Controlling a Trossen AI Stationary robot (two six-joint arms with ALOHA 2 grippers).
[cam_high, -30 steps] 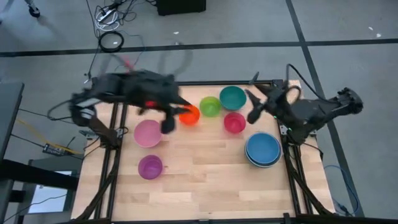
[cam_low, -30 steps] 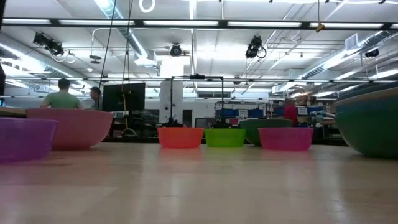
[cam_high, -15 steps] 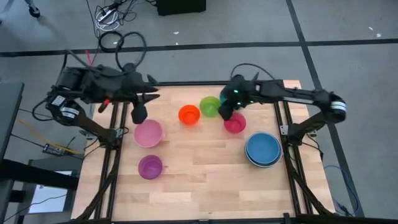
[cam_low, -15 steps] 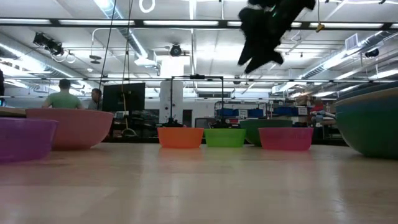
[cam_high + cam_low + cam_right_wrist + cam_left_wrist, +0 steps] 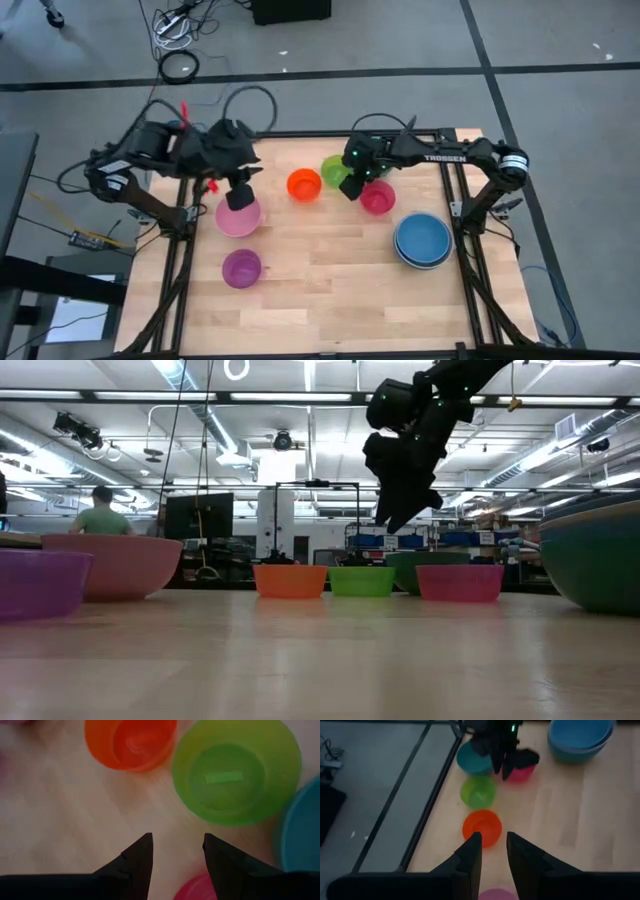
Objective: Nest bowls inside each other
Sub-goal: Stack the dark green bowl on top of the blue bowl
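Small bowls stand on their bases on the wooden table: pink (image 5: pixel 238 217), purple (image 5: pixel 242 268), orange (image 5: pixel 304 185), lime (image 5: pixel 334 170), magenta (image 5: pixel 379 198) and a blue stack (image 5: pixel 423 240). A teal bowl (image 5: pixel 472 760) sits at the far edge, under my right arm in the high view. My left gripper (image 5: pixel 239 196) hangs open above the pink bowl's far rim, pointing toward the orange bowl (image 5: pixel 482 827). My right gripper (image 5: pixel 351 187) is open in the air above the table between the lime bowl (image 5: pixel 235 770) and the magenta bowl (image 5: pixel 197 887), nothing between its fingers.
Bare wood fills the table's near half, in front of the row of bowls. The black frame rails (image 5: pixel 185 250) run along the left and right sides. In the low view, a person stands far off in the room behind.
My right gripper has swung from the right side toward the table's left, come down and tipped its fingers downward, ending between the lime and magenta bowls. My left gripper has tipped downward over the pink bowl's far rim. No bowl has moved.
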